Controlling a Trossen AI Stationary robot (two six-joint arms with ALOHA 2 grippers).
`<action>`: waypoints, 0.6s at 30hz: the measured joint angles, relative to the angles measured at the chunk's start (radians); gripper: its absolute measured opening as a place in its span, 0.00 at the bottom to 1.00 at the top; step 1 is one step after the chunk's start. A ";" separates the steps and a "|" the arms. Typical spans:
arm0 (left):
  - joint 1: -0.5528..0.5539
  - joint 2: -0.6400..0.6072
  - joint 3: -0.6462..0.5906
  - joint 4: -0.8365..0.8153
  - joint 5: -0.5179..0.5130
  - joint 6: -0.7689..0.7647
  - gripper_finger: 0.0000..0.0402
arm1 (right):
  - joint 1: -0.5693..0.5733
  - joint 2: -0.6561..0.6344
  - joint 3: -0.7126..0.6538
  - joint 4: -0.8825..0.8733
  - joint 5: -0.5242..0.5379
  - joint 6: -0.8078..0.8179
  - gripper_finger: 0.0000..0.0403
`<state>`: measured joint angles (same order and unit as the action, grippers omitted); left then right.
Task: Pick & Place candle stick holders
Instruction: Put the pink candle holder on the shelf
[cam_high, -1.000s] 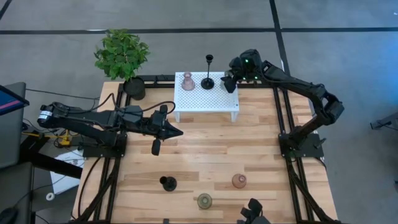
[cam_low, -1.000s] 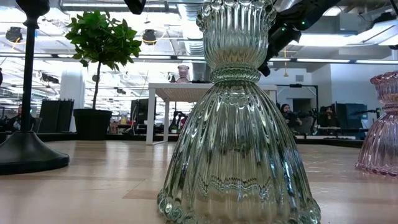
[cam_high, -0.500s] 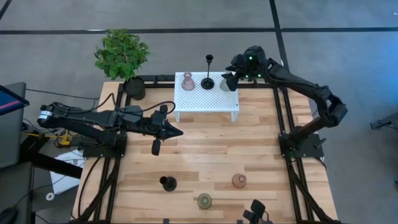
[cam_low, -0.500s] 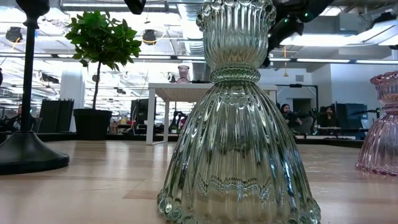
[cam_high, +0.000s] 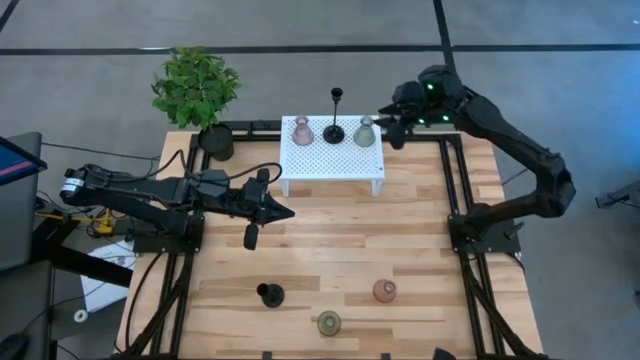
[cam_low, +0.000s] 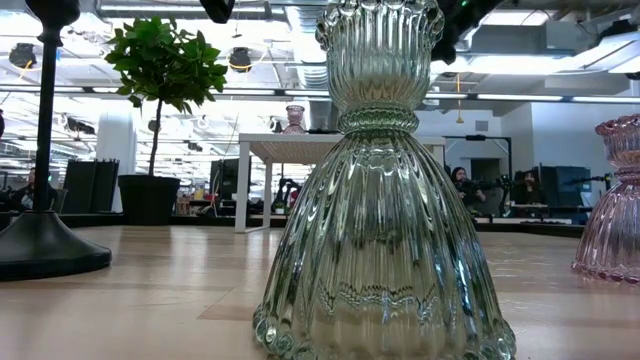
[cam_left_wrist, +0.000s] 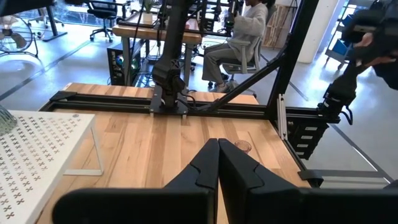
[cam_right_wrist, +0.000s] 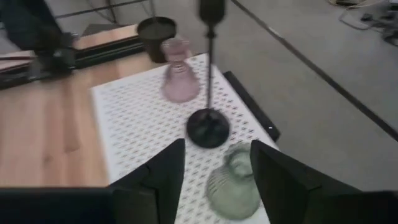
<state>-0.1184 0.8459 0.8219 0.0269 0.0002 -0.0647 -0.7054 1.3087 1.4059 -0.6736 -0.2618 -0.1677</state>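
Observation:
A white perforated stand (cam_high: 330, 152) at the table's far side carries a pink glass holder (cam_high: 302, 131), a black stemmed holder (cam_high: 334, 130) and an olive-green glass holder (cam_high: 365, 132), each on its base. My right gripper (cam_high: 393, 128) is open just right of the stand, apart from the green holder. In the right wrist view the green holder (cam_right_wrist: 231, 183) shows beyond the open fingers (cam_right_wrist: 217, 152). A black holder (cam_high: 270, 294), an olive-green one (cam_high: 329, 323) and a pink one (cam_high: 385, 291) stand near the table's near edge. My left gripper (cam_high: 285, 211) is shut and empty over the table's left middle.
A potted plant (cam_high: 197, 88) in a black pot (cam_high: 216, 141) stands at the far left corner. Black frame rails (cam_high: 455, 190) run along the table's sides. In the low view the near olive-green holder (cam_low: 380, 190) fills the foreground. People sit in the room behind the table (cam_left_wrist: 239, 31).
My right gripper has drawn back from over the stand toward the table's right edge. The olive-green holder it covered now stands in full view on the stand's right part. My left arm has kept still.

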 joint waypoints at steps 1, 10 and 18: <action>0.000 0.000 0.000 0.000 0.000 0.000 0.02 | 0.004 -0.014 0.000 -0.023 -0.006 0.000 0.39; 0.000 0.000 0.000 0.000 0.000 0.000 0.02 | 0.066 -0.116 0.000 -0.282 -0.007 0.000 0.10; 0.000 0.000 0.000 0.000 0.000 0.000 0.02 | 0.187 -0.165 0.000 -0.389 0.009 0.015 0.01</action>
<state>-0.1184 0.8459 0.8219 0.0267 0.0004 -0.0647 -0.5184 1.1435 1.4055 -1.0630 -0.2531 -0.1526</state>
